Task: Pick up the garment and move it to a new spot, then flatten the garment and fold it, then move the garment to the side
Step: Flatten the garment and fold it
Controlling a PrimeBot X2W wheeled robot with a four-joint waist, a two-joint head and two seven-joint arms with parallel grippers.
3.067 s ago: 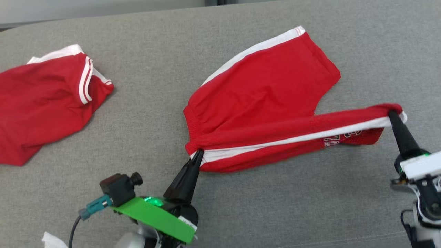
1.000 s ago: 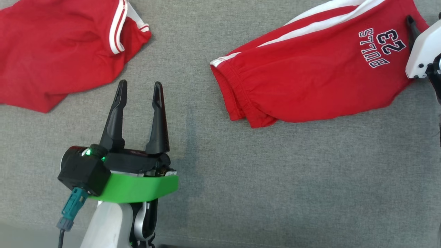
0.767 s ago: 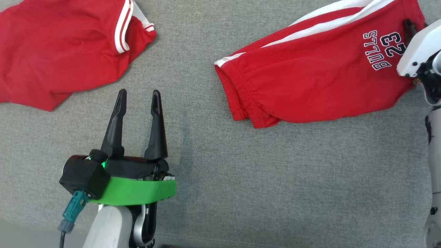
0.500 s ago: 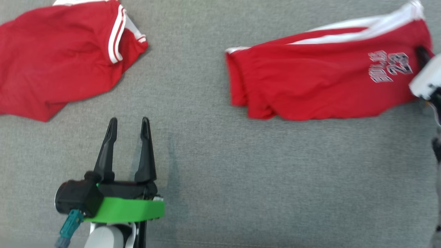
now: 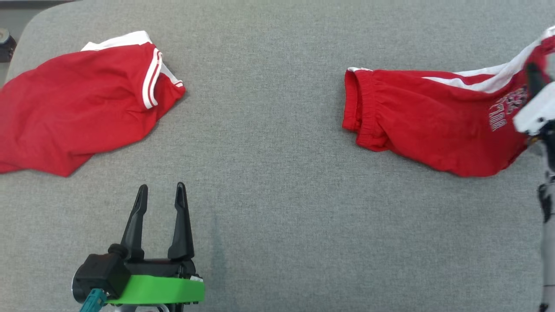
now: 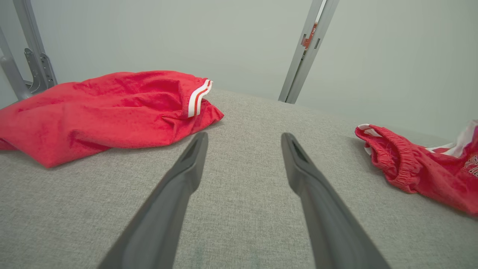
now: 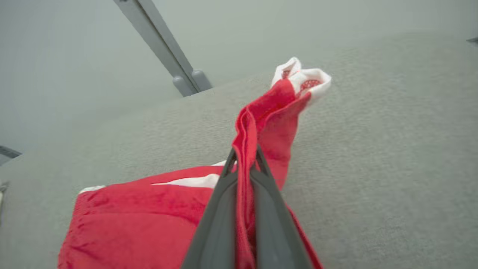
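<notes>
Left tool (image 5: 161, 187) spread and empty over the grey bench (image 5: 277, 225), right tool (image 7: 243, 157) pinching a lifted hem of the red shorts (image 5: 425, 125), folded, white-striped, gathered waistband, lying at the bench's right side, red shirt (image 5: 78, 104) far left

Holds left hand (image 5: 161, 187) at lower left of head view, fingers (image 6: 179, 194) spread wide, pointing up the frame, nothing between them. Shows green wrist band (image 5: 160, 290) and black camera block (image 5: 97, 277) behind. Clamps right hand (image 7: 242, 158) tight on a raised fold of garment (image 7: 261, 123), at far right edge of head view; white wrist housing (image 5: 535, 110) blurred, pale forearm (image 5: 547, 242) below.
</notes>
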